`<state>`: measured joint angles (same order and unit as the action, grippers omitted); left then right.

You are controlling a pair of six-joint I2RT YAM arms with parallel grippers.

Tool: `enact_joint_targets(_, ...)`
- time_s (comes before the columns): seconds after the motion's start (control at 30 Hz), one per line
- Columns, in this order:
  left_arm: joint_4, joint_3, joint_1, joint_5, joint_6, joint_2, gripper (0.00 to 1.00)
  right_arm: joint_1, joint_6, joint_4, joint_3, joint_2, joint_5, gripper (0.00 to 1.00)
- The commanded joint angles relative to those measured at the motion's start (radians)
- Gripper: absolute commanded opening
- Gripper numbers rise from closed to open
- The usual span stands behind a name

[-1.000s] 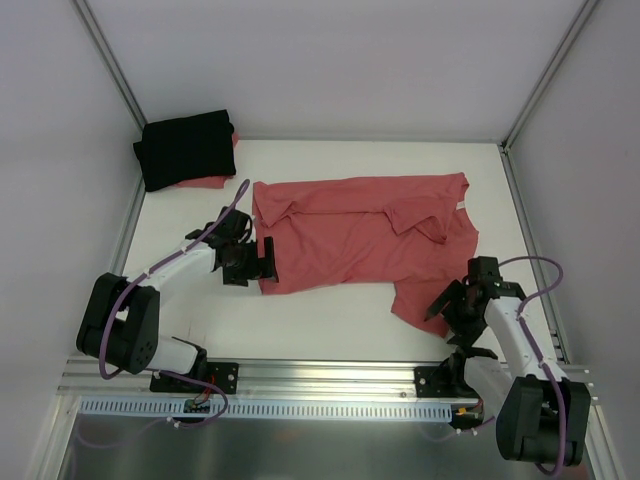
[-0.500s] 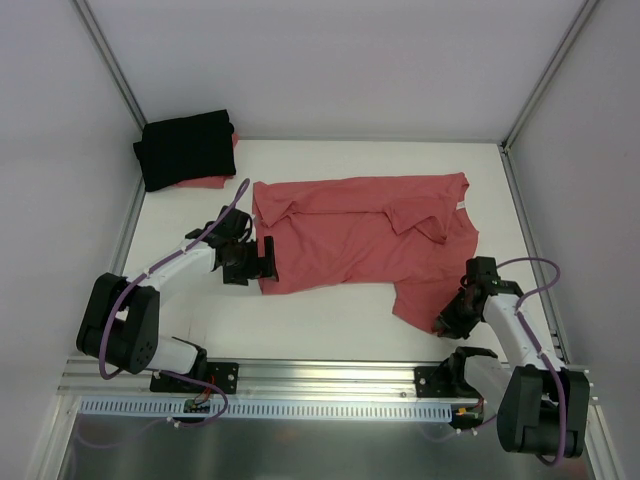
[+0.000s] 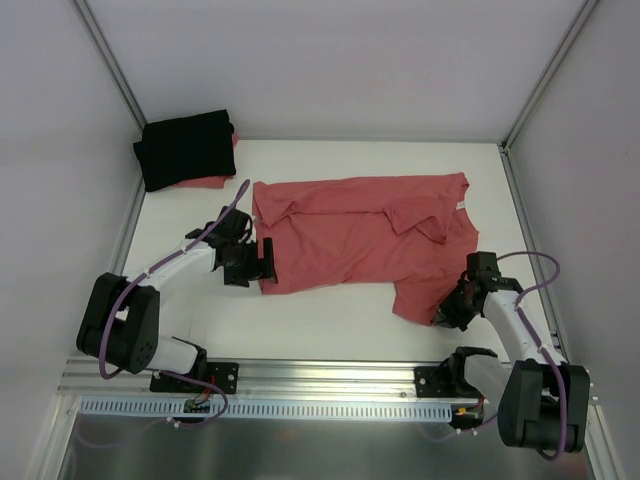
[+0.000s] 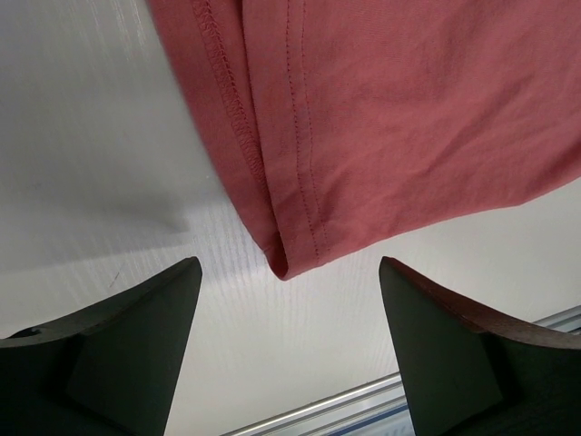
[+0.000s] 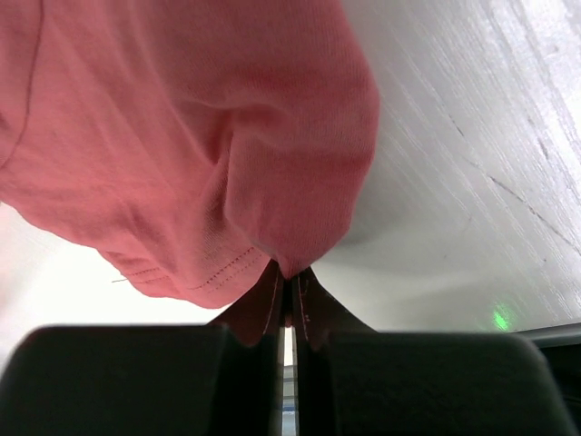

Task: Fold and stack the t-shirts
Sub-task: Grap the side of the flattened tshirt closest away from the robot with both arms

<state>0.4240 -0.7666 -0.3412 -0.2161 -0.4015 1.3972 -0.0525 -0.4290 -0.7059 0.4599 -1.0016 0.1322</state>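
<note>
A coral-red t-shirt [image 3: 360, 235] lies spread and rumpled across the middle of the white table [image 3: 330, 320]. My right gripper [image 3: 450, 312] is shut on its near right corner; in the right wrist view the cloth [image 5: 227, 173] bunches up from between the closed jaws [image 5: 289, 286]. My left gripper [image 3: 262, 262] stands open at the shirt's near left corner. In the left wrist view that hemmed corner [image 4: 286, 259] lies on the table between and just ahead of the wide-apart fingers [image 4: 136, 336], not touching them. A folded black t-shirt [image 3: 186, 148] sits at the back left.
The black shirt rests on a folded red cloth [image 3: 205, 181] showing at its edges. Metal frame posts [image 3: 110, 70] and grey walls close in the table on the left, right and back. An aluminium rail [image 3: 330, 375] runs along the near edge.
My right gripper has closed from wide open onto the shirt's near right corner and shifted slightly up toward the cloth. The left arm has hardly moved.
</note>
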Motion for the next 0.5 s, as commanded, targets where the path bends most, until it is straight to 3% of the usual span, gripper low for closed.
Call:
enact_joint_targets(0.0, 0.021, -0.037, -0.007, -0.023, 0.009, 0.011, 0.82, 0.006, 0.006, 0.013, 0.040, -0.012, 0.003, 0.00)
enact_joint_targets(0.47, -0.068, 0.021, -0.009, -0.081, -0.045, 0.128, 0.82, 0.008, 0.012, 0.010, 0.051, -0.012, 0.007, 0.00)
